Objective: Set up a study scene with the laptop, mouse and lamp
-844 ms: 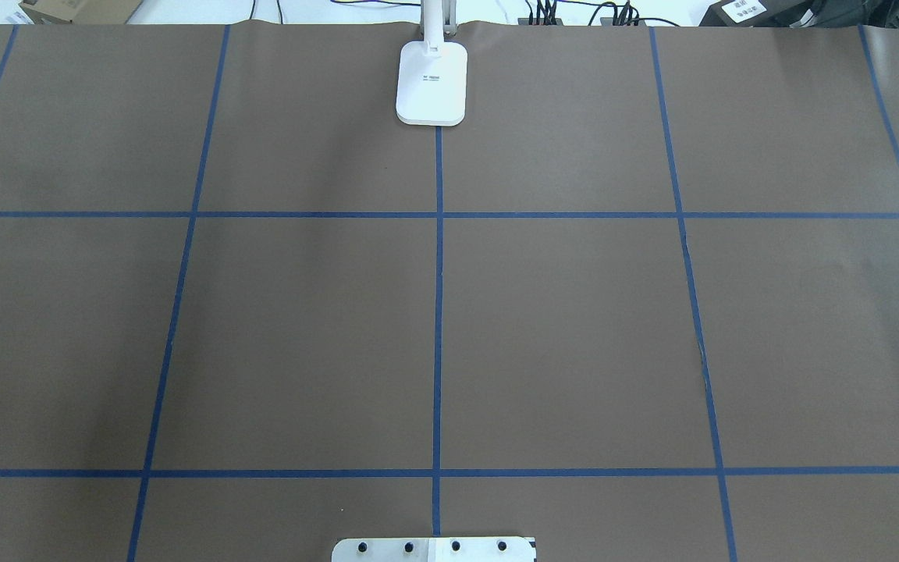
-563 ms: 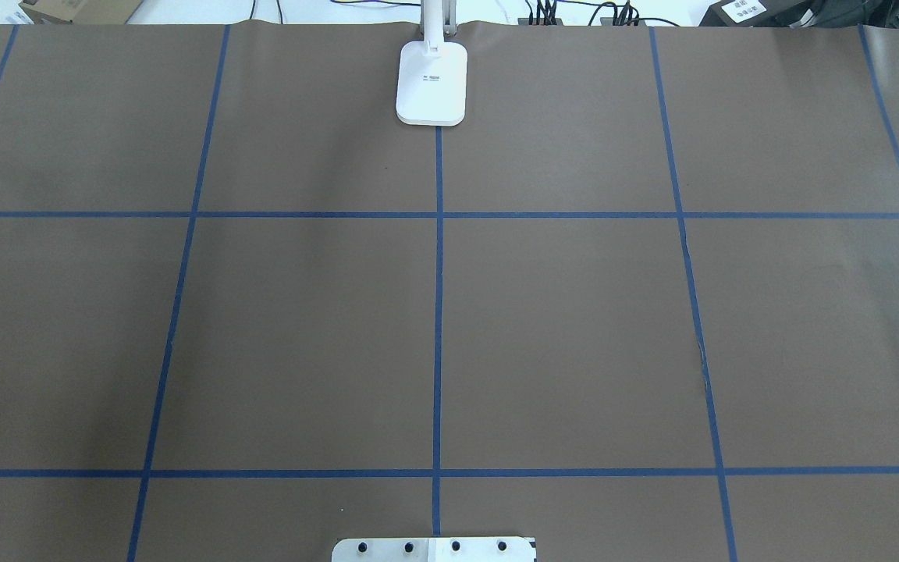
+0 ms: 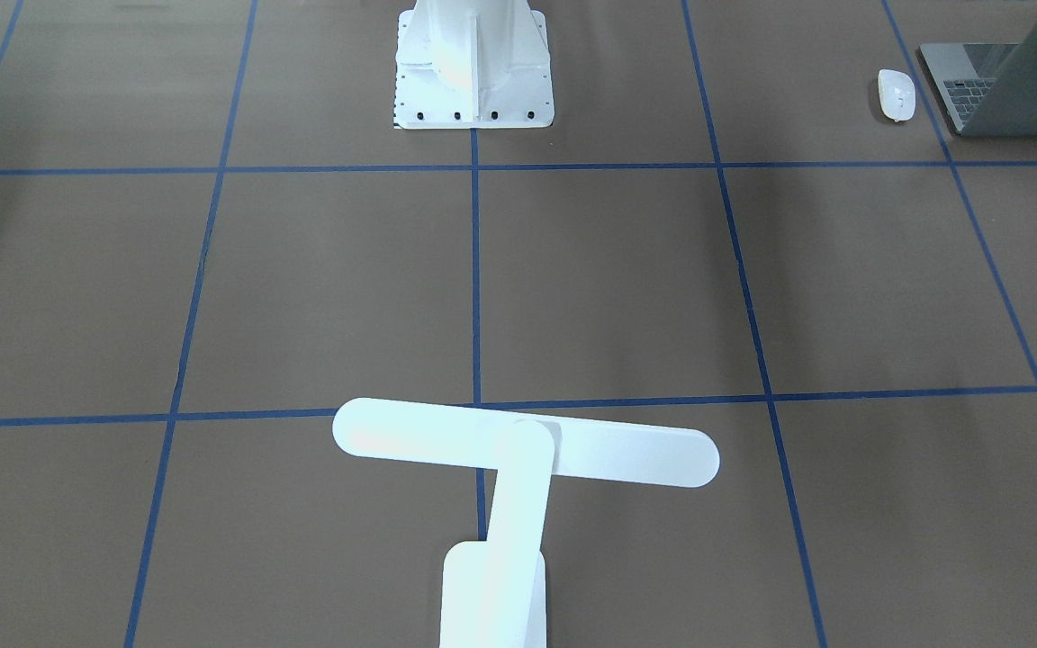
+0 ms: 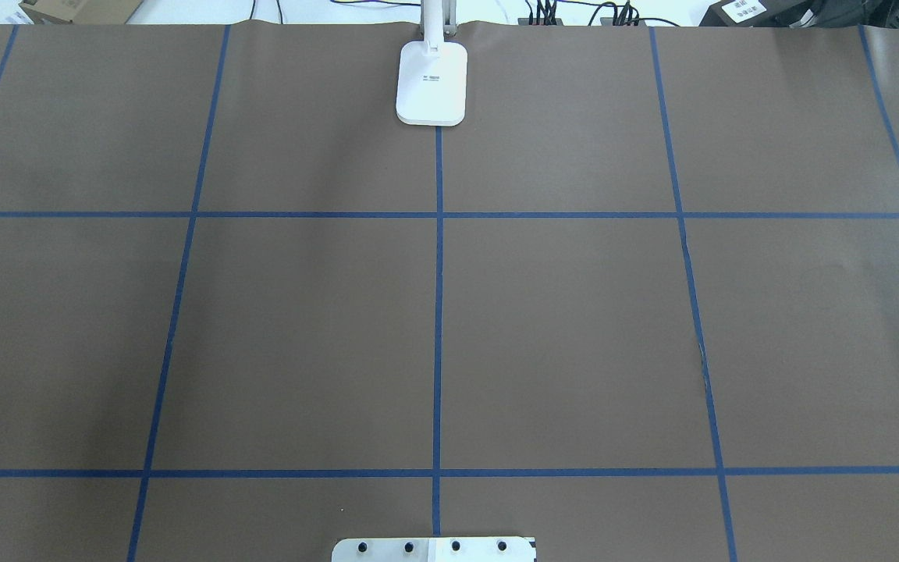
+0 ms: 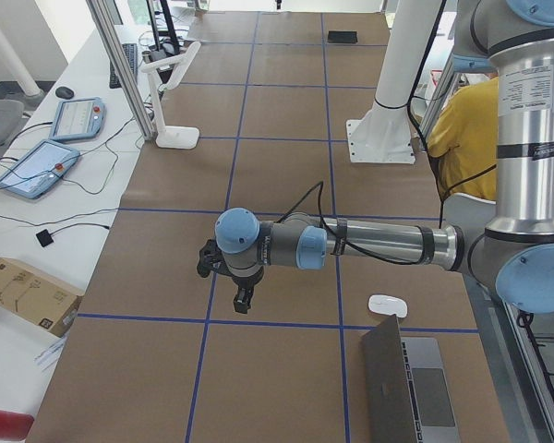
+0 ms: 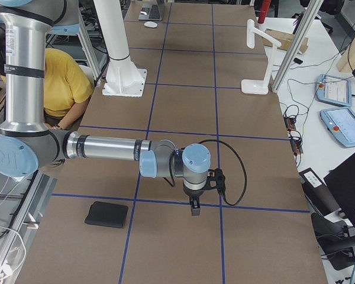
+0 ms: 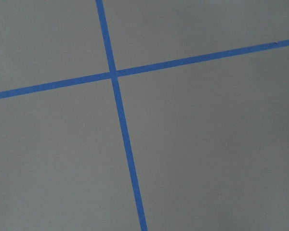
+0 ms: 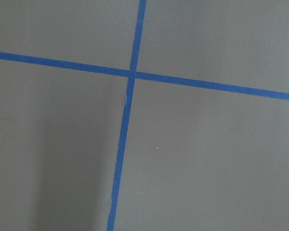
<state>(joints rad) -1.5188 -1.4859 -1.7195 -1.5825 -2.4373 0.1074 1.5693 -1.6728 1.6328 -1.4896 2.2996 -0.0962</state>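
Observation:
The white T-shaped lamp stands at the table's far middle edge, its foot on the centre tape line. At the table's left end the grey laptop sits half open, with the white mouse just beside it. My left gripper hangs over the paper a grid cell out from the mouse, touching nothing. My right gripper hovers at the opposite end near a tape crossing. For both, I cannot tell whether they are open or shut. Both wrist views show only paper and tape.
A flat black pad lies at the right end near my right arm. The white robot pedestal stands mid-table on the robot's side. A person in yellow sits behind the base. Tablets and cables lie past the far edge.

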